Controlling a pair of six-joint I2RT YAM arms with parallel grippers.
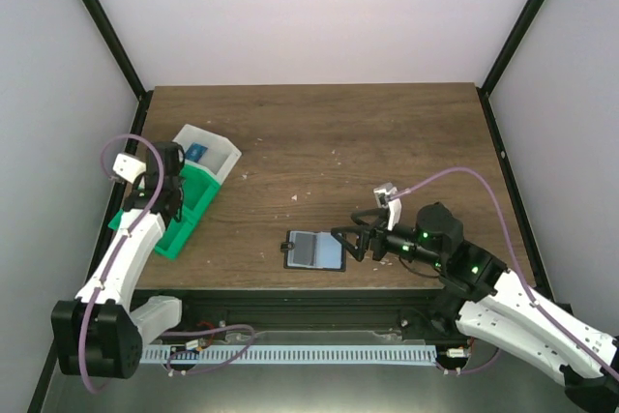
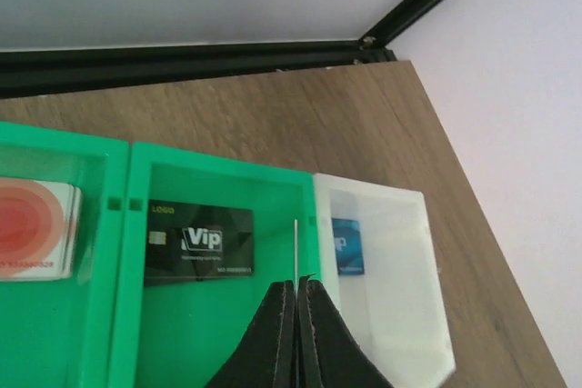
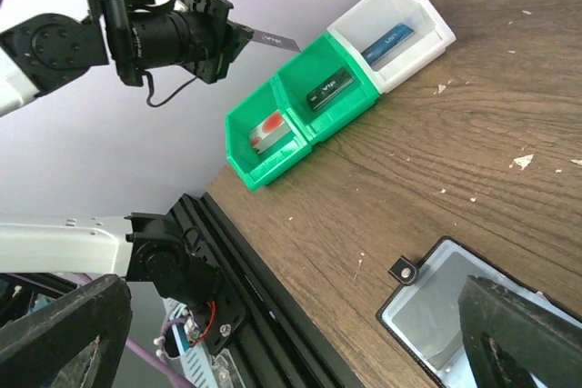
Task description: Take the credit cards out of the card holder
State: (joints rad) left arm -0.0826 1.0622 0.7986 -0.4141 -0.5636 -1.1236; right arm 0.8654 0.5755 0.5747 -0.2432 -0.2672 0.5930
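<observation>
Left pincer [image 2: 296, 284] with card [image 3: 275, 40] — above green bin [image 2: 223, 168]

brown wood bench [image 1: 406, 142] w/ small pale specks. plain white walls [image 1: 309, 7] on 3 sides. black bars [image 1: 102, 21] in the corners. soft even light.

Left claw [image 3: 240, 33] pinches a card [image 3: 277, 41] above green bins [image 3: 273, 166].

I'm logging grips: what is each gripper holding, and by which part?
The left gripper pinches a thin card by one end, the rest jutting free. The right gripper is open near the card holder, holding nothing.
</observation>
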